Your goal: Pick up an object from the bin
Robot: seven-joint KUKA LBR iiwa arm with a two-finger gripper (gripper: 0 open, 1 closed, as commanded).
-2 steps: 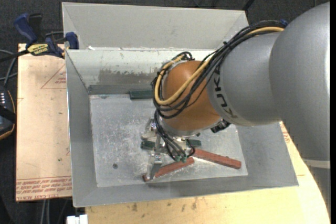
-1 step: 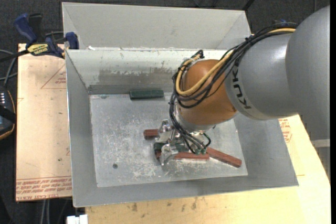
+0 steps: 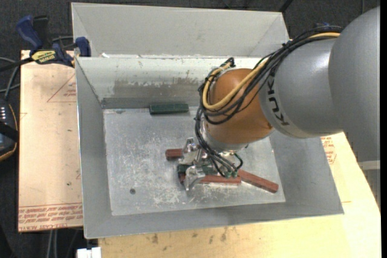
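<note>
My gripper point(image 3: 191, 166) is low over the bin floor, right of centre near the front, under the orange wrist cover. It is open, its two silver fingertips point(image 3: 192, 180) standing apart. Two red-brown sticks lie flat, one running right from the front fingertip and another slanting on from near its end towards the bin's right wall. A short brown piece point(image 3: 174, 154) pokes out to the left beside the rear fingertip. I cannot tell whether any touches the fingers. Nothing clearly sits between the fingers.
A dark green bar point(image 3: 169, 109) lies by the back wall, well apart from the gripper. A tiny dark speck point(image 3: 132, 191) sits on the floor at the front left. The arm and its cables cover the bin's right middle.
</note>
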